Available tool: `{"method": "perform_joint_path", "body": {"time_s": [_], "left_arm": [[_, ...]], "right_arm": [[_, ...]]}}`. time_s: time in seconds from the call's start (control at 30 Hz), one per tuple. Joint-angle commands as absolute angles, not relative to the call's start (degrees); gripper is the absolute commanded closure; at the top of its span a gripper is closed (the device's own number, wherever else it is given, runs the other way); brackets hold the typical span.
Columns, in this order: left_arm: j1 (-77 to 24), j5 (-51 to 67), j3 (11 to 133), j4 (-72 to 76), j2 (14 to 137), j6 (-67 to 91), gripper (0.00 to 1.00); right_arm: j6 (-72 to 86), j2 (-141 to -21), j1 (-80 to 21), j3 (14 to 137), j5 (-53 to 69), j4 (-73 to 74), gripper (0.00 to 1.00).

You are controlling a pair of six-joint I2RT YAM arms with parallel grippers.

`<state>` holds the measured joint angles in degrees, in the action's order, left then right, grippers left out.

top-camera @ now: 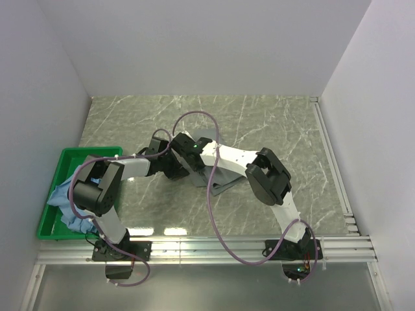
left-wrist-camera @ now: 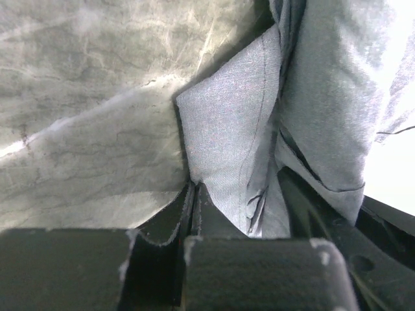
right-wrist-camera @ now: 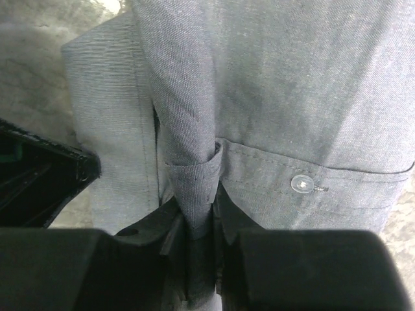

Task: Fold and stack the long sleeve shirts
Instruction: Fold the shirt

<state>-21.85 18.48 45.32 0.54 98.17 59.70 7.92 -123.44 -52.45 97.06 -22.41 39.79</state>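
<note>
- Left arm (top-camera: 104, 188) is elbow-high, forearm reaching right, and the left gripper (left-wrist-camera: 192, 194) has its jaws pressed tight together.
- Right arm (top-camera: 269, 178) stretches left, and the right gripper (right-wrist-camera: 198, 227) pinches a fold of shirt (right-wrist-camera: 188, 129) between its jaws.
- Wrists crowd close, the left gripper just left of the right jaws.

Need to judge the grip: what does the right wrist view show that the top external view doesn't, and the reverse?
Right wrist only: a fold of the grey-green shirt caught in the right tool, and a button. Top external only: the green bin with the light blue shirt in it. Both: the grey-green shirt itself.
</note>
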Motion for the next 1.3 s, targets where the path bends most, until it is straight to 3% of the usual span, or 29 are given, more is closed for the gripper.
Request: {"method": "perform_joint_path", "body": {"time_s": [0.0,0.3,0.47,0.87,1.1,1.27], "left_arm": [[-22.2,17.5,45.2,1.8,95.7,59.6,0.99],[-22.1,17.2,44.7,1.8,96.0,59.9,0.99],[-22.2,17.0,44.6,1.8,96.0,60.1,0.99],[-22.2,17.5,44.8,2.1,95.9,60.4,0.99],[-22.2,17.3,44.9,1.7,95.4,60.3,0.99],[-22.2,17.2,44.9,1.7,95.2,60.7,0.97]], "right_arm": [[10.5,-121.0,-51.8,98.2,-24.2,41.9,0.81],[15.2,-122.7,-51.3,99.1,-38.6,44.9,0.96],[14.4,-121.6,-51.3,97.7,-40.3,43.8,0.97],[17.0,-119.4,-51.5,95.6,-21.8,40.5,0.81],[18.2,-117.3,-50.7,94.4,-17.6,38.4,0.56],[19.4,-113.4,-49.7,93.4,-14.6,37.5,0.53]]}}
